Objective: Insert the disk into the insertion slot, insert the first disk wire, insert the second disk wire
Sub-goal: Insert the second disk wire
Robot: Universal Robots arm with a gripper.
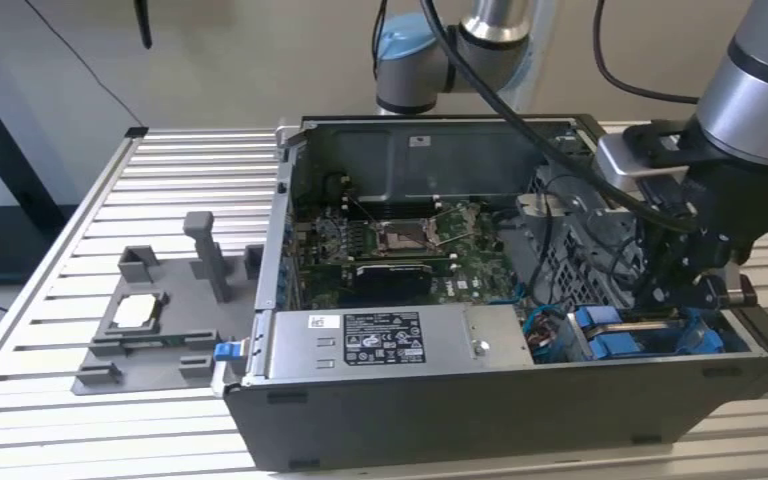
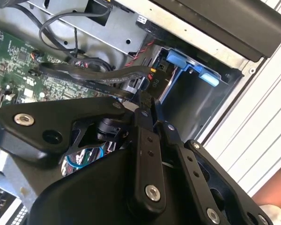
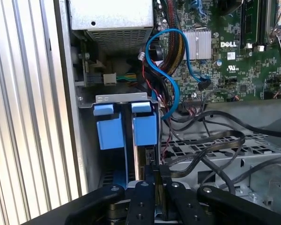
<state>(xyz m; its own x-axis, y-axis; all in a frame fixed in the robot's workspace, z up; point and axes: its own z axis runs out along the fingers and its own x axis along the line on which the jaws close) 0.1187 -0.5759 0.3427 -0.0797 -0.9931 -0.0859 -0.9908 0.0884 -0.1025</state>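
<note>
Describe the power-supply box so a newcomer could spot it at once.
Find the open computer case on the slatted table. Along its near wall in the exterior view lies the power-supply box, a long grey metal block. Its white sticker sets it apart from the green motherboard behind it and the blue carriers toward the exterior view's right.

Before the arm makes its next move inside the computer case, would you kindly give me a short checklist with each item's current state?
1. Disk seated in the slot: ok, its blue tab is level with the neighbouring carrier.
2. Gripper lined up with the disk's end: ok.
3. Anything held by the gripper: yes.
4. Black cables clear of the gripper: not ok, they lie close beside it.
5. Blue cable clear of the disk: cannot tell, it hangs right beside the tab.
</note>
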